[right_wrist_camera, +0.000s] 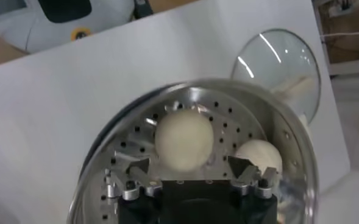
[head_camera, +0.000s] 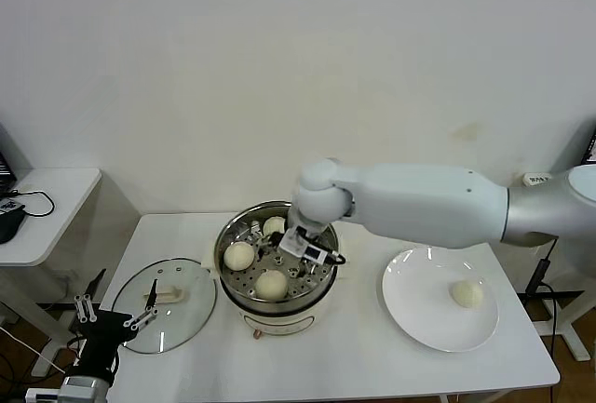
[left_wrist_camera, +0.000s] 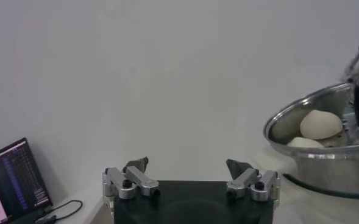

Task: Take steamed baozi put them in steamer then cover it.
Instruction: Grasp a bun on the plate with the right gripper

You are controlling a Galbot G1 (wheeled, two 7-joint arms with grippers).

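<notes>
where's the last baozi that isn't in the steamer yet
In the head view it sits on the white plate at the table's right side, right of the steamer: the lone baozi.

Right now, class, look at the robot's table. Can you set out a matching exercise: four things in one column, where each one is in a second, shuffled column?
Things:
1. lid
2. lone bun
3. right gripper
4. left gripper

Places:
A. on the white plate
B. inside the steamer, open over a bun
C. flat on the table, on the robot's left side of the steamer
D. open, raised at the table's left edge, near the lid

Pairs: 1-C, 2-A, 3-B, 4-D
</notes>
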